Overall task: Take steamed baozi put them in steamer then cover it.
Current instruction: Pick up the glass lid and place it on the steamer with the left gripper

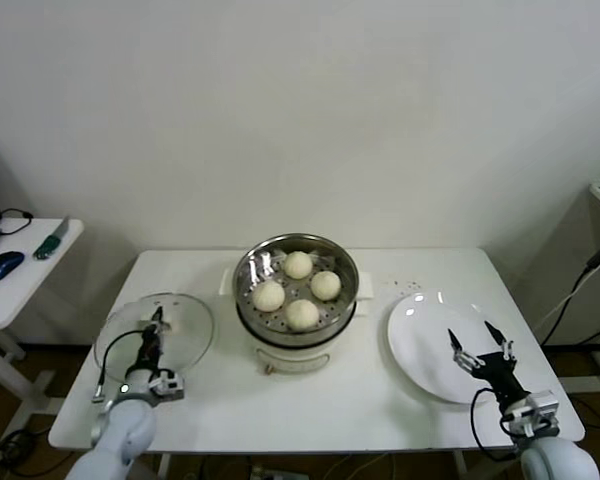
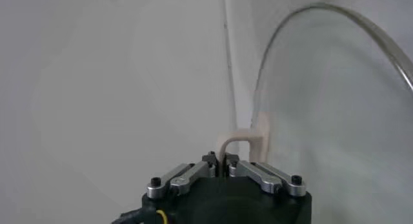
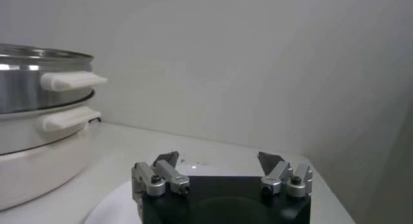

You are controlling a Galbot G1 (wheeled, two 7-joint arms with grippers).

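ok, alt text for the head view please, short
Four steamed baozi sit in the open steamer at the centre of a white table. The left pincer is shut on the handle of the glass lid lying left of the steamer; the right pincer hangs open over an empty white plate.

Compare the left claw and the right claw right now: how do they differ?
The left claw is shut on the glass lid's handle; the right claw is open and holds nothing. The left sits over the glass lid, left of the steamer; the right hovers above the bare white plate. Both stay clear of the baozi.
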